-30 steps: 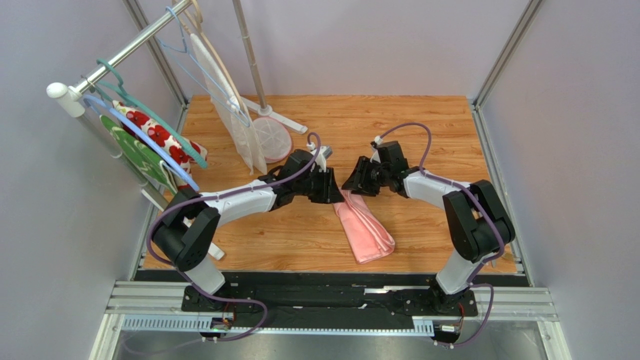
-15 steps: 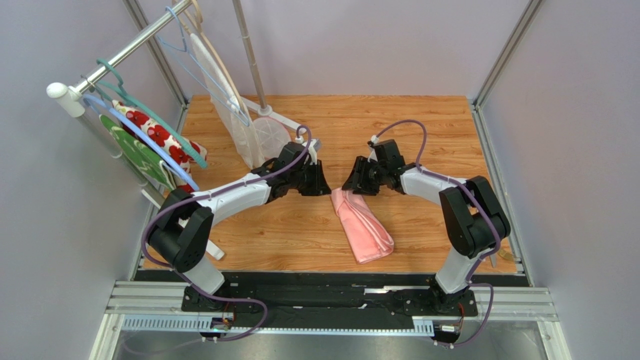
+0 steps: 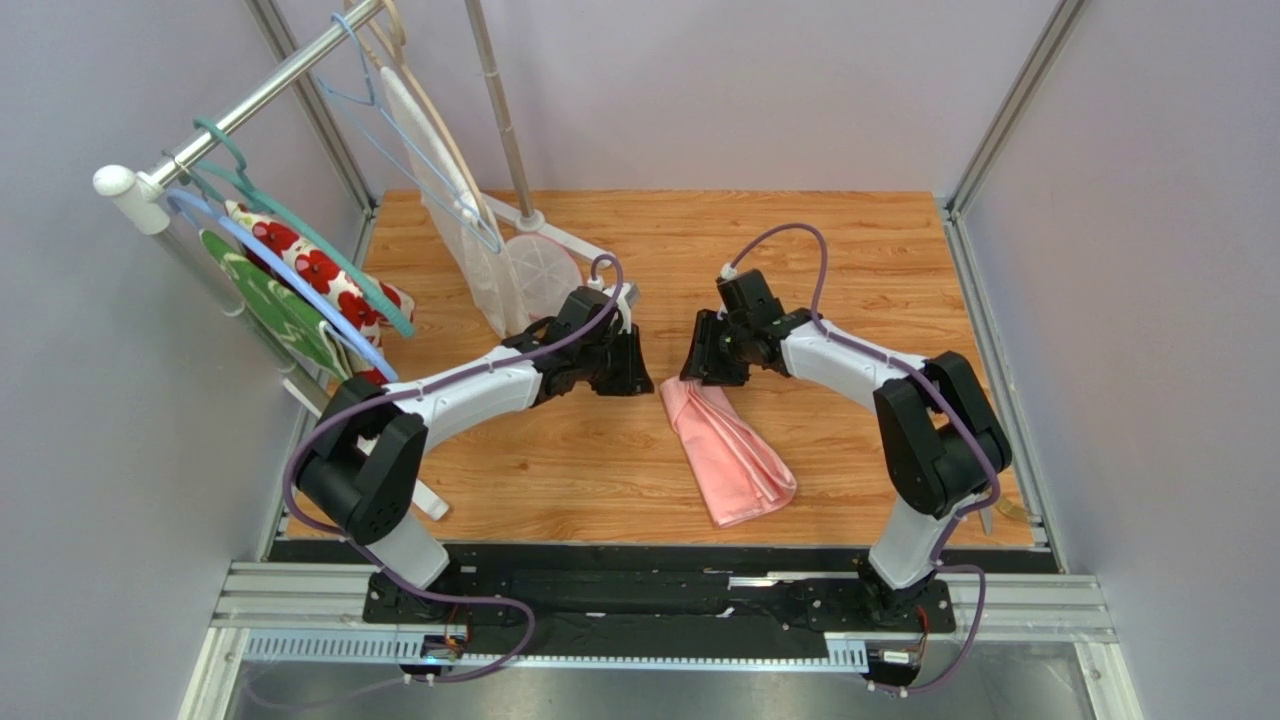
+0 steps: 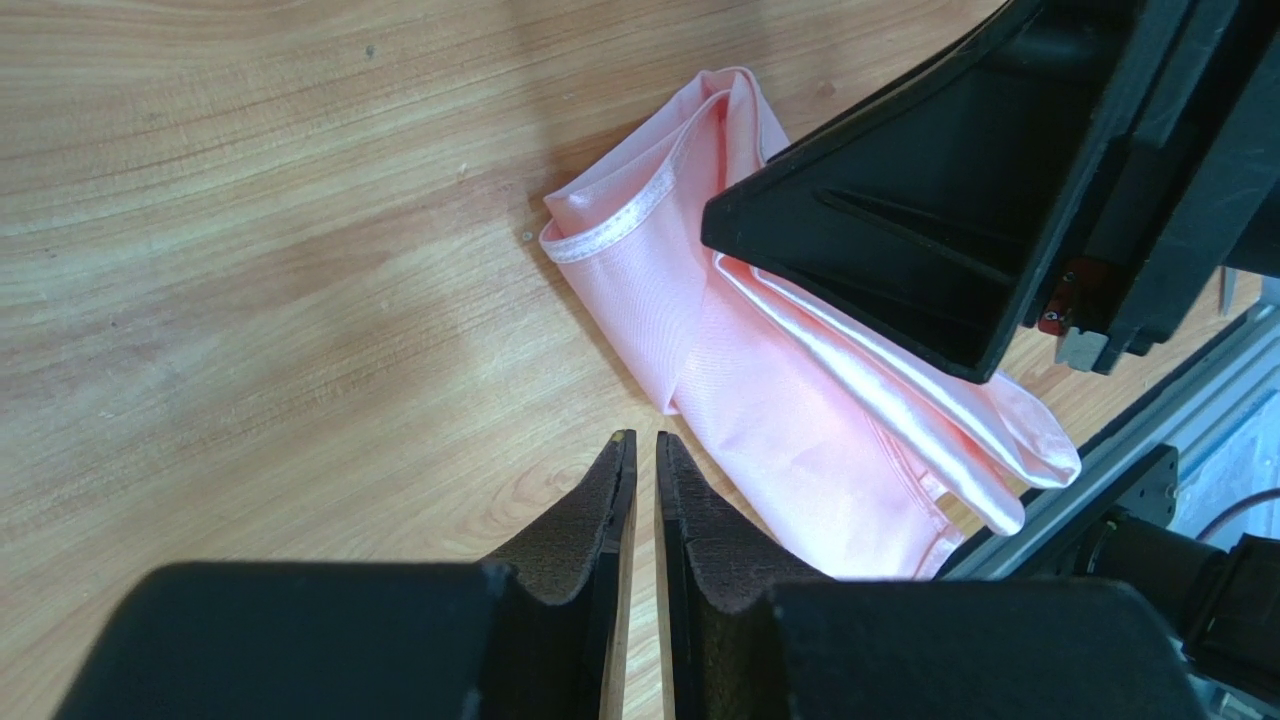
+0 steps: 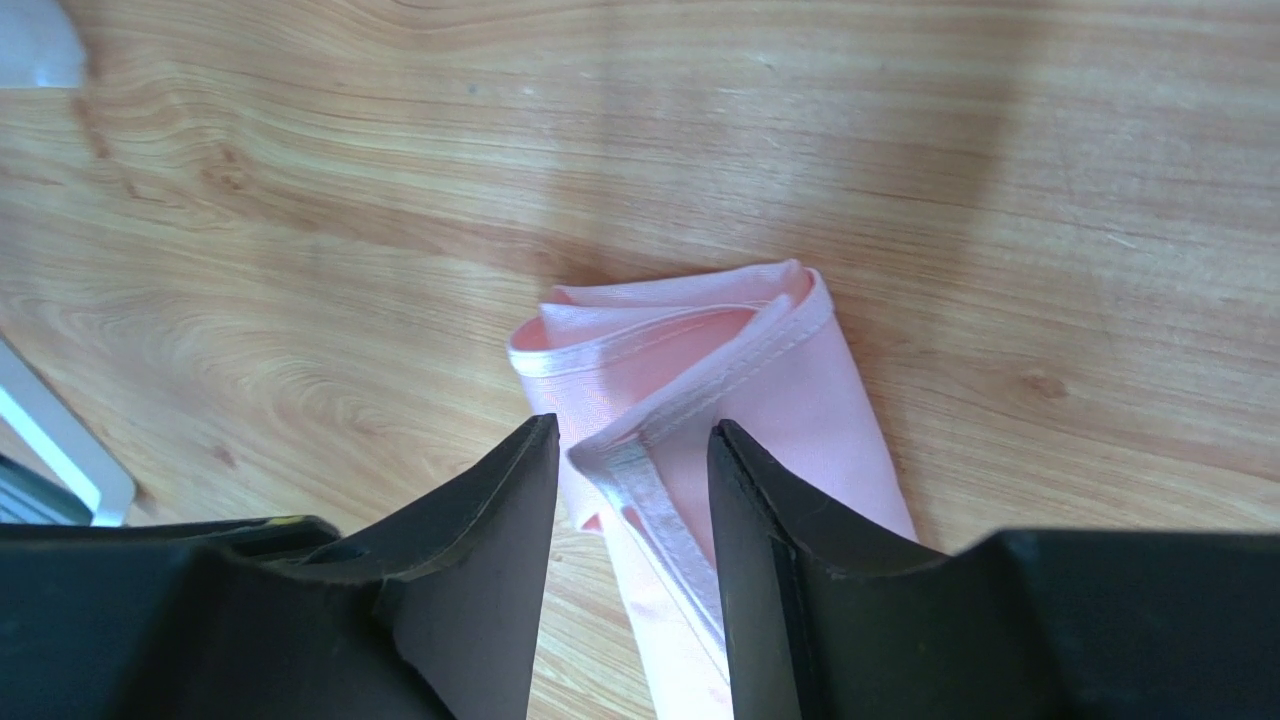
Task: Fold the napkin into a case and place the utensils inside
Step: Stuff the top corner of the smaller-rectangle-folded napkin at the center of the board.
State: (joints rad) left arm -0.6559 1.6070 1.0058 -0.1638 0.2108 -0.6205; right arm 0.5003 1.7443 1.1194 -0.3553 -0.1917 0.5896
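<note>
The pink napkin (image 3: 732, 450) lies folded into a narrow layered strip on the wooden table (image 3: 857, 255), running from the middle toward the near right. My left gripper (image 3: 639, 372) hovers just left of its far end; its jaws (image 4: 646, 443) stand almost together with nothing between them, and the napkin (image 4: 781, 405) lies to their right. My right gripper (image 3: 703, 369) is over the napkin's far end. It stands open (image 5: 631, 435), and the hemmed folds of the napkin (image 5: 751, 375) lie below and between its fingers without being pinched. The utensils are at the table's near right edge, partly behind my right arm.
A clothes rack (image 3: 226, 128) with hangers and a red-flowered cloth (image 3: 308, 270) stands at the far left. A white mesh piece (image 3: 451, 225) hangs by a pole with a round white base (image 3: 544, 275). Grey walls enclose the table.
My left gripper has pulled back to the left, off the napkin's far end, and its jaws have closed. My right gripper has turned slightly in place over that end.
</note>
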